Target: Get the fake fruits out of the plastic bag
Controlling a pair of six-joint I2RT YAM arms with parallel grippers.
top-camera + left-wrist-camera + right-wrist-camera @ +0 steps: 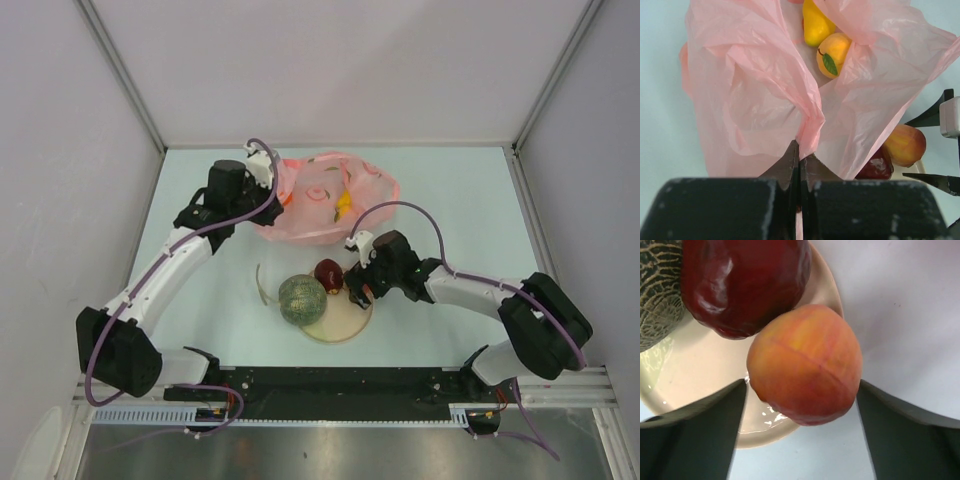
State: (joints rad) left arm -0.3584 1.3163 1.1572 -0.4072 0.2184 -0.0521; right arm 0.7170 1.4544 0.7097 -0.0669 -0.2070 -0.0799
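A pale mint table fills the middle of the overhead view, closed in by plain grey-white walls with metal posts at the corners, and a black rail runs along its lower edge where the two arms are bolted. The plastic bag lies crumpled in the upper middle of the frame. The left gripper is at the bag's left edge. The left wrist view shows its jaws closed tight on a fold of the pink film. Below the bag, at centre, a cream plate carries the netted melon on its left side and the dark red apple at its top. The right gripper hangs over the plate's upper right rim. Only the right wrist view shows the peach whole, resting on the plate's edge and touching the apple, with the jaws standing wide on either side of it. They do not press on its skin. The left wrist view looks into the bag's open mouth, at the top of its frame, where a yellow oblong fruit and an orange-yellow round fruit with a green leaf lie together. From overhead these show as bright yellow patches in the bag's open mouth.
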